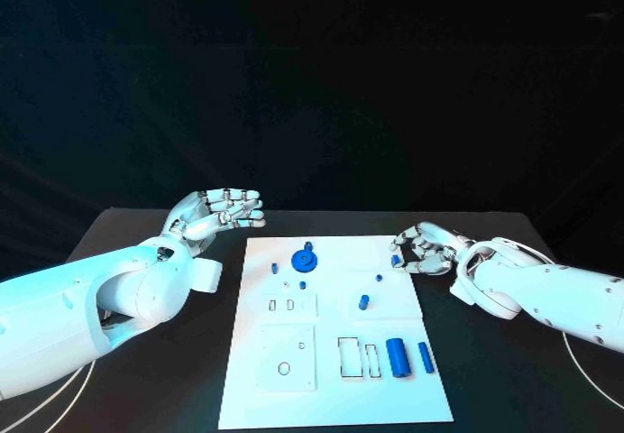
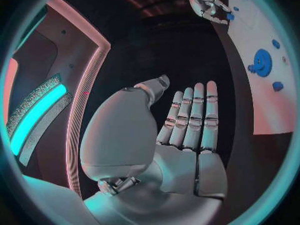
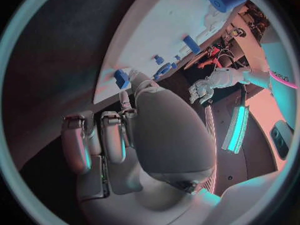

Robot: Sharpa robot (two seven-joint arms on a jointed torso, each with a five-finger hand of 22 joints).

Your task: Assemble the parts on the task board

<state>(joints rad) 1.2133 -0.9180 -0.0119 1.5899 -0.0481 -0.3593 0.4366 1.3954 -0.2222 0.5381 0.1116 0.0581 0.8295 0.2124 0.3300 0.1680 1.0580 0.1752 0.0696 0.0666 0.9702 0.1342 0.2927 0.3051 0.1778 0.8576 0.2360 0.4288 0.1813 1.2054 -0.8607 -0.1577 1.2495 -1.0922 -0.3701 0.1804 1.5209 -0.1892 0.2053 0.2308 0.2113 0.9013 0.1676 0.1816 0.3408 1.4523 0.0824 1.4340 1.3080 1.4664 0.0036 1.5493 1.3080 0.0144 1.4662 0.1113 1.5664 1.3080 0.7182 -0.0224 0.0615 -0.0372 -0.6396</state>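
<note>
Parts on the task board look small, hard and light, so pinch each by its sides. The left hand, off the far left corner, holds nothing. The right hand, at the far right edge, may pinch a small blue piece; I cannot tell.

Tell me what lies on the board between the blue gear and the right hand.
In the head view, mostly bare white task board lies between the blue gear and the right hand, with one small blue part beside the fingers and another a little nearer the gear.

Dim scene with dark surroundings; cool bluish light brightens the task board. Wrist views bend strongly at their rims, tinted cyan and pink.
</note>
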